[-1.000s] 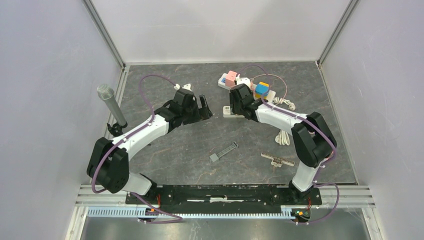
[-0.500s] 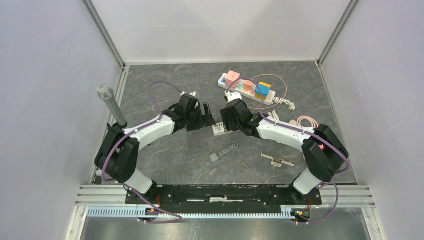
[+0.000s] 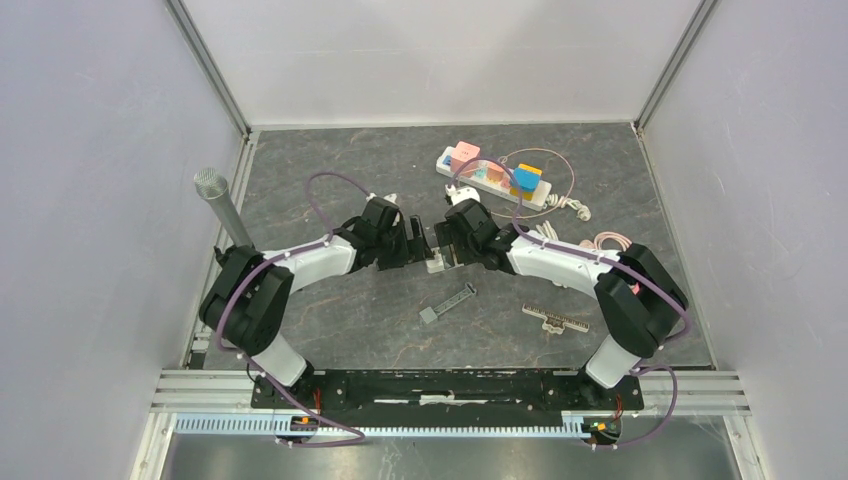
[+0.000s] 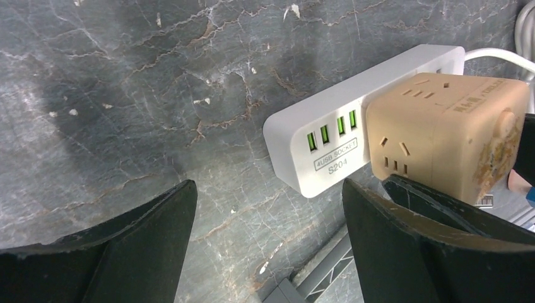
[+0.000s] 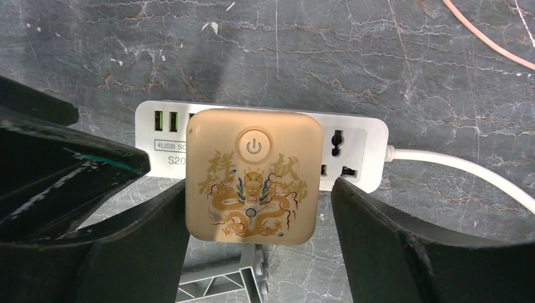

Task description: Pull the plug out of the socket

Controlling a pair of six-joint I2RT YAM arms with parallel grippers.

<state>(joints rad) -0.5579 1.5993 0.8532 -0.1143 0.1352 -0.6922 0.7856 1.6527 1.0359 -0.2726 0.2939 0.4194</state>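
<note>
The socket is a white strip [image 5: 353, 145] with green USB ports [image 4: 328, 158], lying flat on the dark stone table. A tan cube plug [image 5: 252, 183] with a gold dragon and a power button sits plugged into it [image 4: 441, 132]. My right gripper [image 5: 260, 202] straddles the cube from above, open: its left finger lies against the cube's side and its right finger stands apart from it. My left gripper [image 4: 268, 208] is open over bare table just short of the strip's USB end. In the top view both grippers [image 3: 418, 248] [image 3: 447, 252] meet at the strip [image 3: 437, 263].
A second power strip [image 3: 495, 175] with coloured cube plugs lies at the back. A grey microphone [image 3: 222, 208] stands at the left. A grey bracket [image 3: 447, 302] and a comb-like strip [image 3: 556, 319] lie nearer the bases. The socket's white cable [image 5: 454, 161] trails right, near a pink cable [image 3: 610, 243].
The right arm has brought the strip with the cube from the back towards the table's middle, and its jaws have widened. The left gripper has moved right up to the strip.
</note>
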